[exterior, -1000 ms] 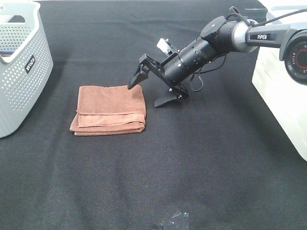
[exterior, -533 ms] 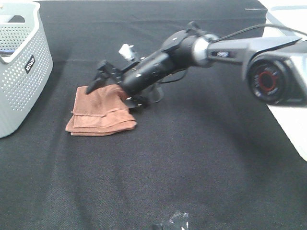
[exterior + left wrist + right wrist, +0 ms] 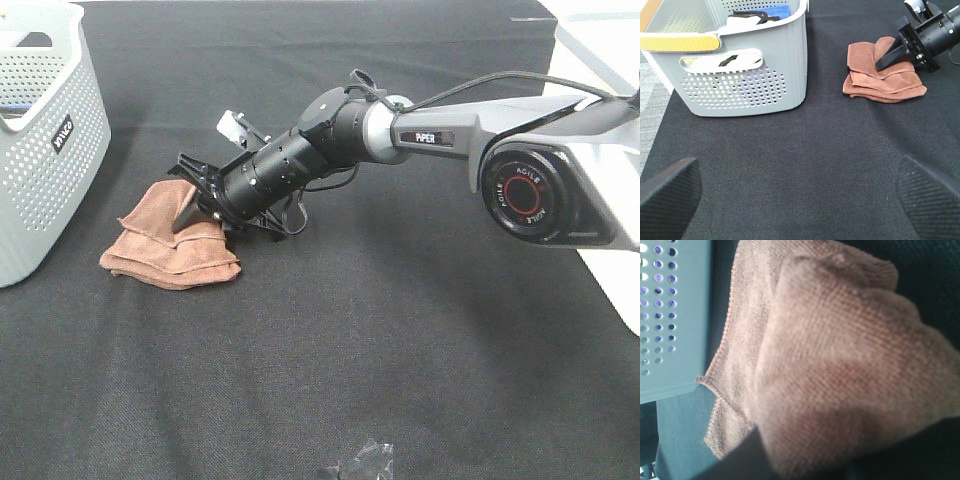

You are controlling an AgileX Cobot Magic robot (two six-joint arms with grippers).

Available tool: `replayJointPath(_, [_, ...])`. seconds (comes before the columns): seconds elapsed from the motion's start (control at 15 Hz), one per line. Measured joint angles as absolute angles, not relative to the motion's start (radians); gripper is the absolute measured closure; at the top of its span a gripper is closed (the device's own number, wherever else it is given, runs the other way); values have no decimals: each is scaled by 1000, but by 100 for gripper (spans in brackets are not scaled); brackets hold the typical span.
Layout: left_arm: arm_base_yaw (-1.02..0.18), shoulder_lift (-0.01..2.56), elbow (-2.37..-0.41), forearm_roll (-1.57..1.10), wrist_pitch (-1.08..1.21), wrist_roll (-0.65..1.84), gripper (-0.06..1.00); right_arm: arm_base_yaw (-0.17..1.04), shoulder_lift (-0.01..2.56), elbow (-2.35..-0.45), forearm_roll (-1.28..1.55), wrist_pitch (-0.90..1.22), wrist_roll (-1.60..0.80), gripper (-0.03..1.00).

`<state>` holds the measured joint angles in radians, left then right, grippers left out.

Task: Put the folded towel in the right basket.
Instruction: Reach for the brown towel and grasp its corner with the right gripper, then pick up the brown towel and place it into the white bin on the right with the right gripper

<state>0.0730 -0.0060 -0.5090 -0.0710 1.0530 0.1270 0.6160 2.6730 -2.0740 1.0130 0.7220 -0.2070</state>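
Towel [image 3: 170,255], rust-brown and bunched out of its neat fold, lies on the black table cloth [image 3: 400,350] near the left edge, just beside the grey perforated basket [image 3: 40,170] at the back-left corner and not touching it. The right gripper [image 3: 195,220] has reached across the middle and sits at the towel's right side, one dark finger [image 3: 890,57] pressed on top of the raised cloth. The other finger is hidden, so I cannot tell whether the pincer has clamped the towel. A white container [image 3: 618,292] stands at the right edge, well apart from the towel. The left gripper [image 3: 799,192] hangs over bare cloth, its pads spread wide, holding nothing.
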Motion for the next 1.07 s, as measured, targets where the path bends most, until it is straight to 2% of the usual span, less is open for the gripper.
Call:
replayJointPath(0.2, [73, -6, -509, -71, 1053, 127, -5, 616, 2663, -2071, 1008, 725, -212, 77])
replayJointPath(0.47, [73, -6, -509, -71, 1053, 127, -5, 561, 2590, -2053, 962, 930, -213, 77])
replayJointPath(0.73, [73, -6, -509, -71, 1053, 127, -5, 414, 2351, -2053, 912, 1069, -217, 77])
replayJointPath(0.87, [73, -6, -509, -71, 1053, 127, -5, 282, 2199, -2053, 902, 1151, -219, 77])
replayJointPath(0.93, [73, -6, -509, -71, 1053, 127, -5, 282, 2199, -2053, 902, 1151, -219, 77])
replayJointPath(1.07, [73, -6, -509, -71, 1053, 127, -5, 168, 2091, -2053, 883, 1156, -220, 77])
